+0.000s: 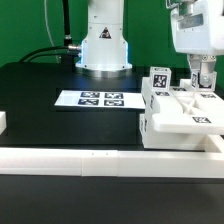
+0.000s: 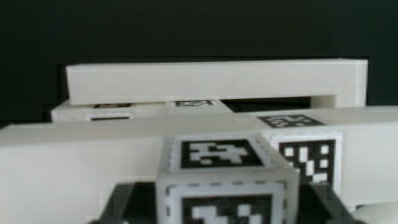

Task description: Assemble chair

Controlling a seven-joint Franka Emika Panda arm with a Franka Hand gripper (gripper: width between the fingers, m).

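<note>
Matt white plastic chair (image 1: 180,108) on matt black table (image 1: 50,100)

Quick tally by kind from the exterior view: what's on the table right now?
White plastic chair assembly: 1
Flat white marker board with printed tags: 1
Long plain white border rail: 1
Small white block at the view's left edge: 1
Total: 4

**Robotics lab bench, tag-tracked assembly rig**

White robot arm base (image 1: 104,45) bolted at the rear of a matte black counter (image 1: 40,85). Thin flat white marker board (image 1: 99,98) lies fixed on it. Green backdrop (image 1: 25,25) behind, black cables trailing. Small white blocky plastic chair parts (image 1: 180,110) carry black-and-white square tags. Long plain white border rail (image 1: 100,158) edges the workspace.
</note>
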